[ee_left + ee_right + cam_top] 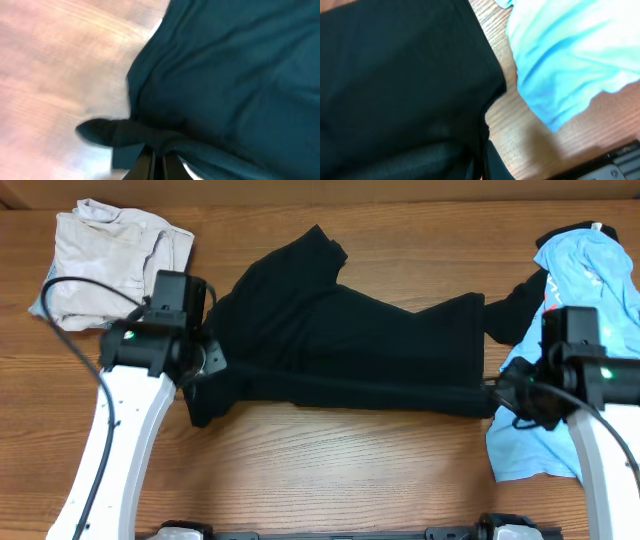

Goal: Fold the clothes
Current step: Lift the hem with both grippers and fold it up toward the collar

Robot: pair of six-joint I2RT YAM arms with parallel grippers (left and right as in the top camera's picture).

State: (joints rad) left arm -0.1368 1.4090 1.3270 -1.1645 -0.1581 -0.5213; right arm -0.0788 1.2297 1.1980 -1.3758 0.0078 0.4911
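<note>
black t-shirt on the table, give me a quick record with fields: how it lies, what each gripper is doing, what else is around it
garment: black T-shirt, spread sideways across the middle of the table, rumpled, not flat
left gripper: shut on the T-shirt's near edge, at its left end
right gripper: shut on the T-shirt's near edge, at its right end
near edge: runs fairly straight between the two grippers
far left: cream garment, crumpled
far right: light blue shirt, partly under the right arm
</note>
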